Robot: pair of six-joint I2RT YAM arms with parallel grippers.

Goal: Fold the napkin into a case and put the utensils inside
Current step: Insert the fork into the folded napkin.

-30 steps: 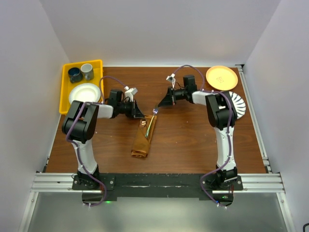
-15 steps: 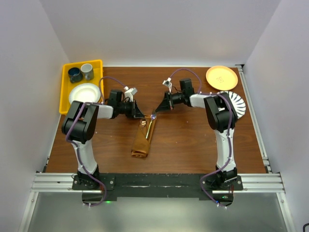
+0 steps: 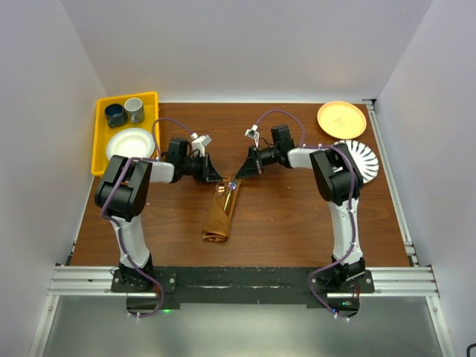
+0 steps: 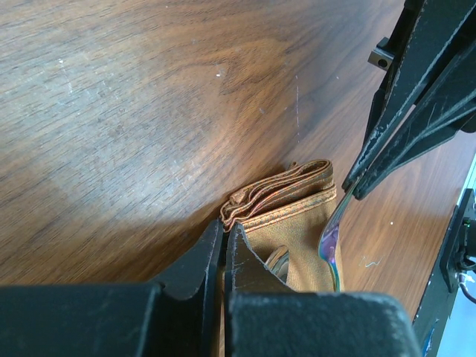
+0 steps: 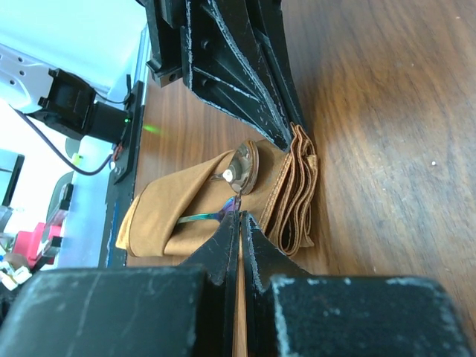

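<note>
The rust-brown napkin, folded into a narrow case (image 3: 219, 216), lies at the table's middle. My left gripper (image 3: 215, 177) sits at its far end, shut on the napkin's edge (image 4: 253, 216) beside the stacked folds. A silvery spoon tip (image 5: 244, 165) sticks out of the pocket mouth. My right gripper (image 5: 239, 216) is shut on an iridescent utensil (image 4: 331, 239), holding it by its upper end over the case opening (image 5: 223, 190). Its handle (image 5: 199, 217) slants down onto the cloth. In the top view the right gripper (image 3: 239, 174) hangs just right of the left one.
A yellow tray (image 3: 99, 134) at the back left holds two cups (image 3: 115, 114) and a white plate (image 3: 132, 143). An orange plate (image 3: 341, 119) and a white fluted plate (image 3: 366, 161) sit at the back right. Bare wood surrounds the case.
My right gripper has moved left and down toward the case with the utensil, bringing it over the pocket mouth. The left gripper has stayed put.
</note>
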